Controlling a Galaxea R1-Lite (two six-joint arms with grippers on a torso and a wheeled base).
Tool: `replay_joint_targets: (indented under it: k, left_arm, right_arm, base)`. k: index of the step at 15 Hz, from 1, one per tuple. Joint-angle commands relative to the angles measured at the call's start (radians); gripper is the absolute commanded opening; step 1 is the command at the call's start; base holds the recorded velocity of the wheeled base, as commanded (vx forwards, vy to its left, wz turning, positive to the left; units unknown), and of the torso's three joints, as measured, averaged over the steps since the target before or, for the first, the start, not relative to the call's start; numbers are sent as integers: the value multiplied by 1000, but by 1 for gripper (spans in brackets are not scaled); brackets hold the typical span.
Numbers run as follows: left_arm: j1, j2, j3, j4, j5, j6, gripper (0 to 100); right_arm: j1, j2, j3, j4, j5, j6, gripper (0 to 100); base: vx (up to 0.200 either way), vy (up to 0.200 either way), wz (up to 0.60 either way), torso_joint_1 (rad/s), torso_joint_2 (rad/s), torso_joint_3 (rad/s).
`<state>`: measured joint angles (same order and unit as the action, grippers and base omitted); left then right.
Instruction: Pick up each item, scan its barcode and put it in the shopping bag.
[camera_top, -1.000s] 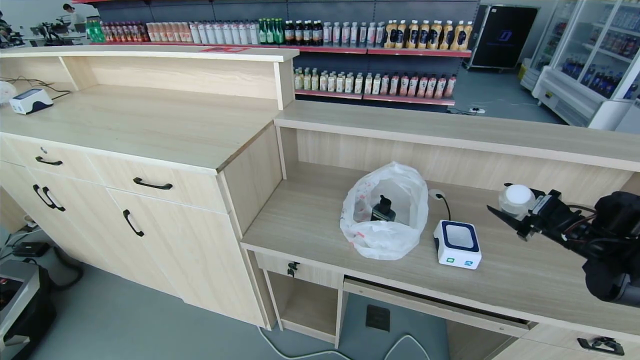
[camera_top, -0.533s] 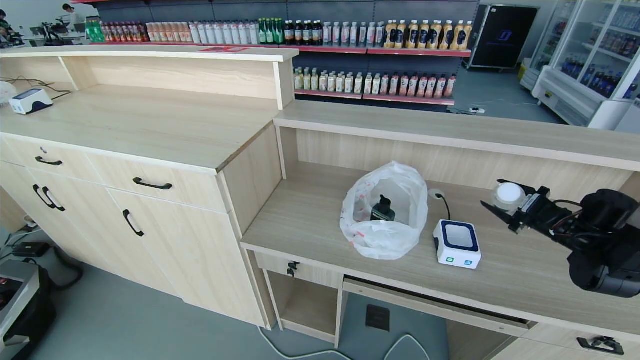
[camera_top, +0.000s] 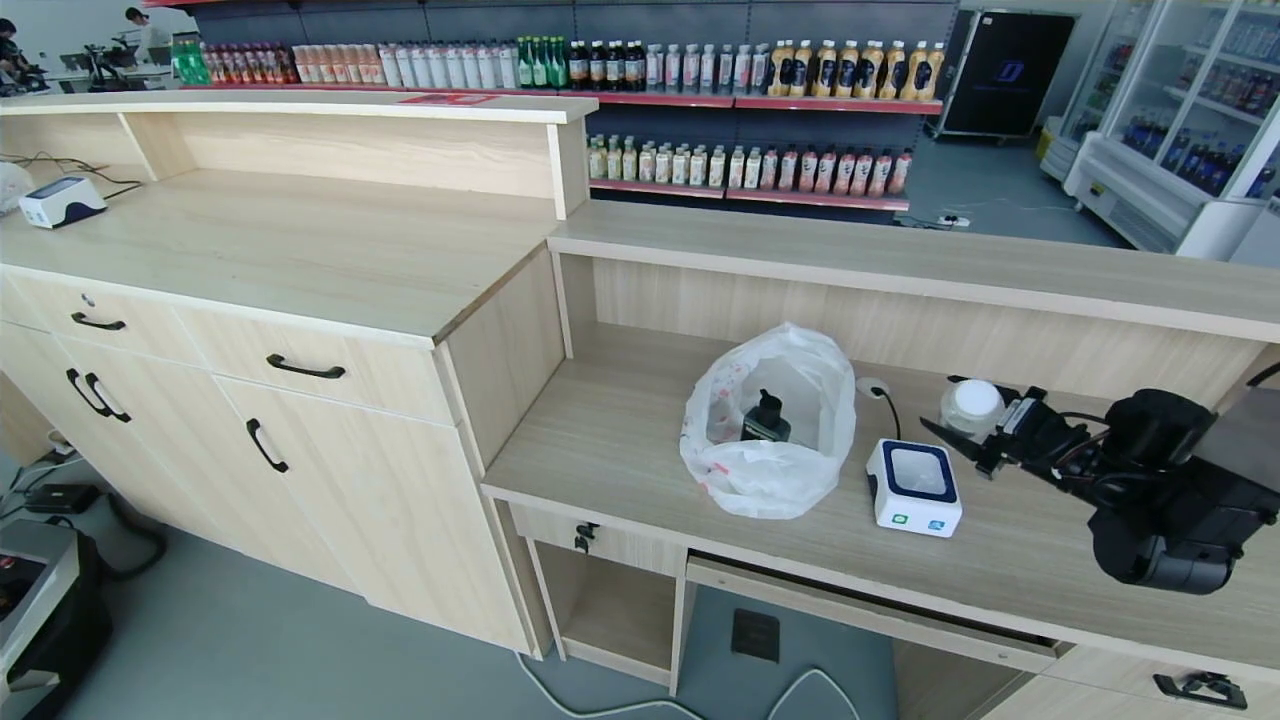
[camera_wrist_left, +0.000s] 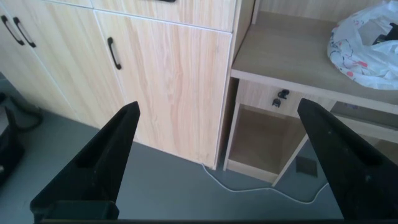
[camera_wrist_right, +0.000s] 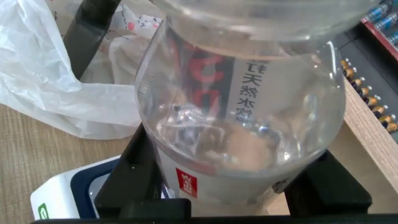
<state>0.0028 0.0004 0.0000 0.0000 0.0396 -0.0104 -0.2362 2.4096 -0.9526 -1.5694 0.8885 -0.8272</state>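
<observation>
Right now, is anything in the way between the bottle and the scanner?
No, nothing visible is. The right pincer holds the bottle just beside the scanner, with only open air between them. The shopping bag sits on the scanner's other side.

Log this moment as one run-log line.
right gripper: shut on clear plastic bottle, near white-and-blue box scanner | left gripper: open, empty | white plastic shopping bag: dark bottle inside

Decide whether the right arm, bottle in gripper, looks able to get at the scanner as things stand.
Probably yes. The right gripper, shut on the bottle, hangs just beside the scanner, with nothing between them; the shopping bag sits on the scanner's far side.
</observation>
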Motion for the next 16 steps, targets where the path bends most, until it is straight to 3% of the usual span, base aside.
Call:
replay_joint_targets:
  k: [1, 10, 16]
  left_arm:
    - [0, 0, 0, 0, 0, 0, 100]
    - [0, 0, 0, 0, 0, 0, 100]
    - [0, 0, 0, 0, 0, 0, 100]
  right_arm:
    - [14, 31, -23, -1, 18, 7, 0]
    - [12, 72, -64, -1, 50, 10, 0]
    - [24, 140, -233, -1, 53, 126, 0]
  base:
    - [0, 0, 0, 0, 0, 0]
    - [0, 0, 0, 0, 0, 0]
    - [0, 0, 0, 0, 0, 0]
